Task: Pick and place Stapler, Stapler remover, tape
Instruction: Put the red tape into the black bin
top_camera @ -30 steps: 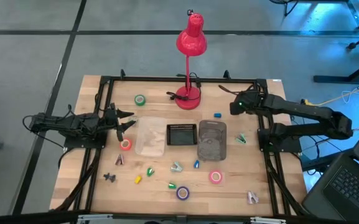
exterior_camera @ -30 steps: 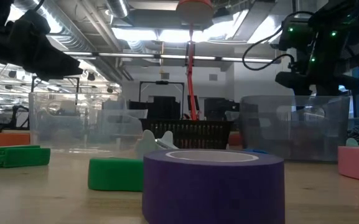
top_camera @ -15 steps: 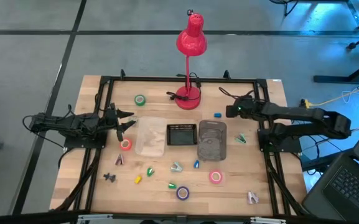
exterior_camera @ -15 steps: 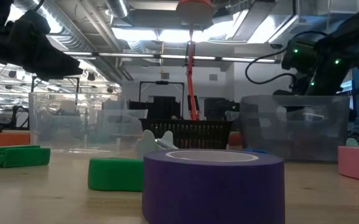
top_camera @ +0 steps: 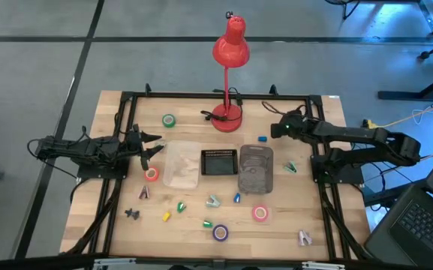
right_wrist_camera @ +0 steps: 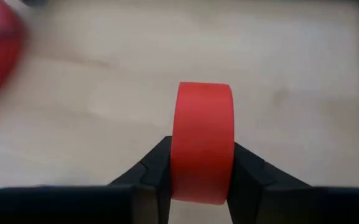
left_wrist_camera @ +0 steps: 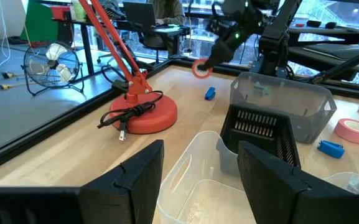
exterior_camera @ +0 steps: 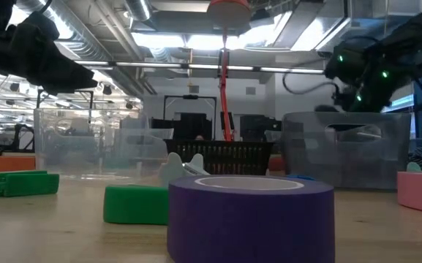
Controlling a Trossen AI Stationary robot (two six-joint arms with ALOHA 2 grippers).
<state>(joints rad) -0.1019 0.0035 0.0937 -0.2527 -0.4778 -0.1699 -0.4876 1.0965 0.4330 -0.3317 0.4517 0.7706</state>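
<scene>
While right fingers (right_wrist_camera: 201, 177) pinch red tape (right_wrist_camera: 202, 142), its hollow centre hidden edge-on, left fingers (left_wrist_camera: 198, 177) parted, empty.

Bright overhead ceiling lights glare in the low view; right wrist background blurred.

Bare wood lies under my right gripper (top_camera: 278, 130) and its red tape roll (right_wrist_camera: 201, 149). A smoky grey bin (top_camera: 256, 168) stands just beside it; the red lamp base (top_camera: 227, 117) flanks it farther off.
</scene>
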